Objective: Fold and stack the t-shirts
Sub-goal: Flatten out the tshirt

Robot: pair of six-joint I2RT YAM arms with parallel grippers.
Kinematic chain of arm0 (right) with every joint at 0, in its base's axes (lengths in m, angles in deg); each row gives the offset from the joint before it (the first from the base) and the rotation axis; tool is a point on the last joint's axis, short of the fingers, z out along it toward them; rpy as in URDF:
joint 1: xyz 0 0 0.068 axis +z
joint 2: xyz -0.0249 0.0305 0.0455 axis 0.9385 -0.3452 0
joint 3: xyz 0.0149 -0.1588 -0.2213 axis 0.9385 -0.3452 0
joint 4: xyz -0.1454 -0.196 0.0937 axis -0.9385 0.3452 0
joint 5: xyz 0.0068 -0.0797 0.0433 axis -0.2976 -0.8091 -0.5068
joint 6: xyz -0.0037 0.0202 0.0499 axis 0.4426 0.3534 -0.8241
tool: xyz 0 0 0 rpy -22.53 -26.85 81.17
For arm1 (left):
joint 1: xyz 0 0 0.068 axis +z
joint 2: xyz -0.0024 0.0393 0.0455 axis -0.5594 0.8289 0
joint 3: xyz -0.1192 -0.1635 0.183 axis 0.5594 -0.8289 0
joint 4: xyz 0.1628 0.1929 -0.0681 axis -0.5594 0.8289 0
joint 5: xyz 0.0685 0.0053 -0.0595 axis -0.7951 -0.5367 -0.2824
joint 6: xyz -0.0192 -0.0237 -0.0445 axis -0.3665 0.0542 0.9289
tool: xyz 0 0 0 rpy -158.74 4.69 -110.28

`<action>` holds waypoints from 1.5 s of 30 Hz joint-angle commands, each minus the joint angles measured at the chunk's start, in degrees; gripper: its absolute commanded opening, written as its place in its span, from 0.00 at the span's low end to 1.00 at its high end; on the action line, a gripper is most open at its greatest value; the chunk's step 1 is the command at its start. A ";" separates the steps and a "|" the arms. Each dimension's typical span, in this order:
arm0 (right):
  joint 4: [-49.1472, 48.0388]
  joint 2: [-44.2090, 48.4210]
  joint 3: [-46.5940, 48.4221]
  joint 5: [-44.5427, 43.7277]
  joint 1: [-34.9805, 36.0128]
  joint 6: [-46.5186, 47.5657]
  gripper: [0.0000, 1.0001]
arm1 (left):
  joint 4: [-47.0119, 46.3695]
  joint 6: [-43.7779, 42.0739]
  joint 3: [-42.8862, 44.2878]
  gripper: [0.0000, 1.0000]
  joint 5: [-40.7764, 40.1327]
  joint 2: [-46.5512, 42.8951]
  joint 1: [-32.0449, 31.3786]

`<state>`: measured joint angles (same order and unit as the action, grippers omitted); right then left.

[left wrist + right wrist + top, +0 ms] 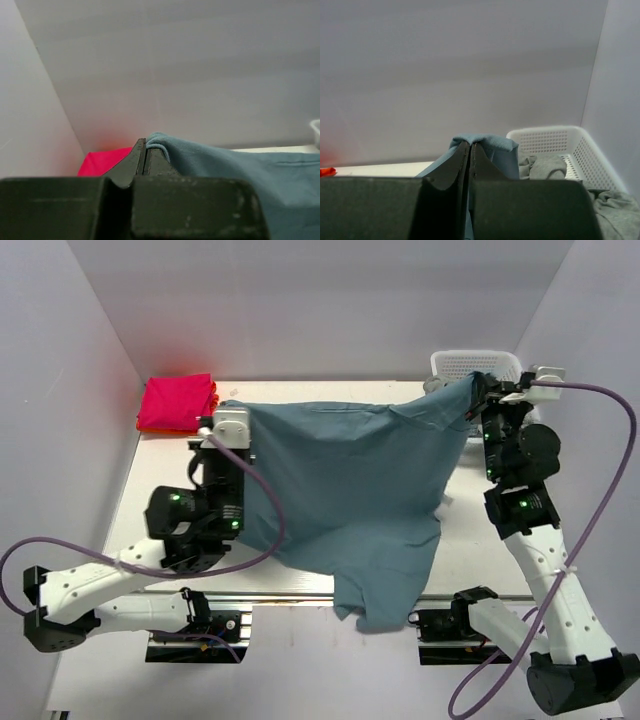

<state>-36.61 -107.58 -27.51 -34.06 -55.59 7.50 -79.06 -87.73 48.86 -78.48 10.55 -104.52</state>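
While the table (160,470) is being used as the work surface, most of its middle is being covered by the teal-blue t-shirt (350,490). One edge is being held up and stretched left to right along the far side, and the rest is being left to trail toward the near side, where a narrower lobe is hanging past the table's edge. The long axis is therefore judged to be running left to right, though which end is the hem cannot be told.

At the far right, grey t-shirts (547,167) are being kept in the white lattice basket (470,362). At the far left, a folded pink t-shirt (178,402) is lying flat.

The left gripper (145,155) is being kept closed on a rolled fold of the teal cloth. The right gripper (470,150) is likewise pinched tight on the opposite corner, just in front of the basket.

The fabric is judged to be light, limp and easily creased — it is best taken by corners or a seamed edge, since a thin pinch could slip free under tension.
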 commanded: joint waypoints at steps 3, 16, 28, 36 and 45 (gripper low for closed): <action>-8.27 -2.73 -1.23 -0.14 -0.16 -2.79 0.00 | -9.92 -0.89 -2.83 0.00 -0.42 6.20 5.54; -9.15 -10.65 2.11 0.30 -0.24 -1.04 0.00 | 21.76 35.12 6.73 0.00 7.92 24.48 34.10; -6.79 -12.24 7.99 0.38 -0.24 2.29 0.00 | 28.13 42.73 8.41 0.00 35.57 23.63 49.40; -2.04 -8.73 20.11 3.54 0.02 5.90 0.00 | 29.95 39.91 7.79 0.00 42.02 5.70 51.43; 5.69 -3.36 33.81 8.38 -0.15 6.17 0.00 | 38.30 39.91 14.28 0.00 44.93 -5.47 50.91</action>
<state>-31.65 -112.48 -0.21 -27.22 -55.59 12.53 -46.18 -47.43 59.98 -35.66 5.65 -53.57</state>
